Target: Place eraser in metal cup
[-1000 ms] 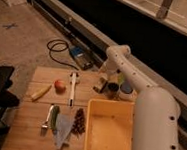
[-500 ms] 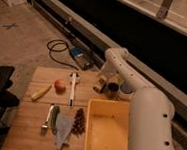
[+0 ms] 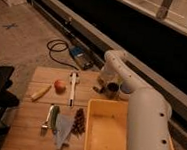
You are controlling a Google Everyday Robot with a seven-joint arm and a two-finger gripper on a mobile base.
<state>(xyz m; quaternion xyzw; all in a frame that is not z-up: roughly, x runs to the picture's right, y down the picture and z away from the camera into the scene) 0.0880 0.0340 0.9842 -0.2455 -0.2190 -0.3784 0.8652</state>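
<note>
The metal cup [image 3: 111, 90], small, dark and shiny, stands at the far right of the wooden table [image 3: 31, 128], next to a white container [image 3: 126, 90]. My gripper [image 3: 102, 83] hangs from the white arm and is low over the table, just left of the cup. The eraser [image 3: 97, 88] shows as a small block on the wood right at the gripper's tip, partly covered by it. Whether the gripper touches the eraser cannot be made out.
A yellow tub [image 3: 106, 131] fills the near right of the table, with my arm passing over its right side. A long white-handled utensil [image 3: 73, 87], an orange-red fruit [image 3: 60, 86], a yellow piece [image 3: 41, 91], a pinecone-like thing [image 3: 79, 121] and a grey cloth [image 3: 62, 131] lie to the left. A cable and a blue box [image 3: 79, 54] are on the floor behind.
The arm has swung slightly left and lower, bringing the gripper down beside the cup onto the eraser's spot. Nothing on the table has moved.
</note>
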